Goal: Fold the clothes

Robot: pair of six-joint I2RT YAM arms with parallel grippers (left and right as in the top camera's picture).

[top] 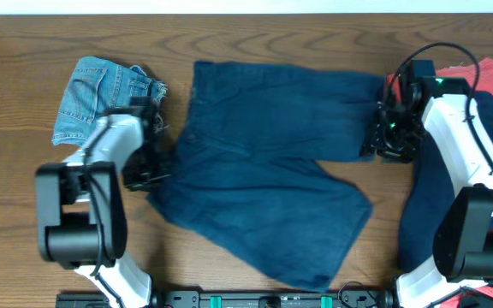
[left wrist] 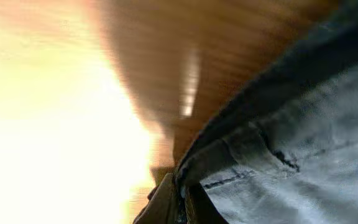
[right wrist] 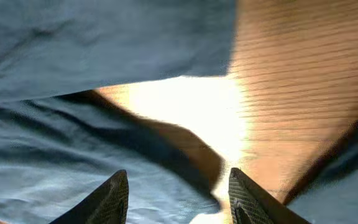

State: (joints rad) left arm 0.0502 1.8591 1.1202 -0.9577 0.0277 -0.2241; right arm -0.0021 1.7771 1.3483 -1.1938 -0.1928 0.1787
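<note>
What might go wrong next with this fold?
The left gripper pinches only the seam edge of the navy shorts; it may slip out. The right gripper stands open at the leg hem, so a pull now could skew the shorts. The denim shorts beside the left gripper might snag.

1. Overhead view: even, soft light and a picture blurred at the left arm and the navy cloth, with only short, faint shadows on the table [top: 255, 34] along the edge of the navy shorts [top: 264, 171].
2. Left wrist view: the left half is washed out in yellow-white glare, the wood grain is smeared by blur, and the cloth near the lens is soft.
3. Right wrist view: one blown-out glare patch on the wood; the cloth is dim and slightly soft.
</note>
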